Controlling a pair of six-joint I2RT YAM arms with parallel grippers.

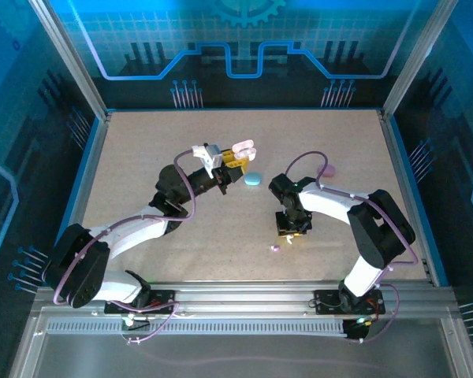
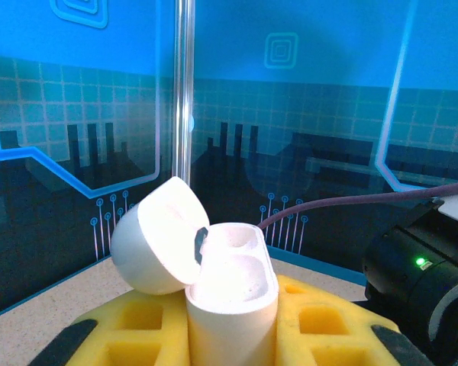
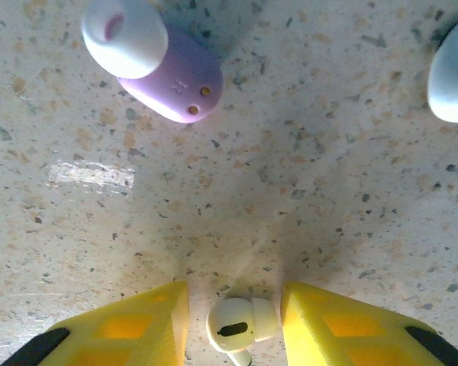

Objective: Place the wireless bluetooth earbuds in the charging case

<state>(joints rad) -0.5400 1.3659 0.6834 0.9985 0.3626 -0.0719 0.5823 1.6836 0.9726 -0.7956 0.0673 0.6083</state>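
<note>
speckled beige table (image 1: 142, 150), ringed by glowing blue wall panels (image 1: 236, 35) printed with circuit lines. silver frame posts (image 1: 71, 59) rise from the table's far corners; a metal rail (image 1: 244, 295) lines its near edge.

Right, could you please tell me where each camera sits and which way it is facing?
Top external: above and behind the bases, looking down on the table; both arms show, with left gripper and right gripper.
Left wrist: on the left wrist, facing level toward the blue back wall; its yellow fingers clamp the open white case.
Right wrist: looking straight down at the tabletop; its yellow fingers flank a white earbud, with a purple earbud beyond.
Shared: top external and left wrist both show the open white case.
</note>
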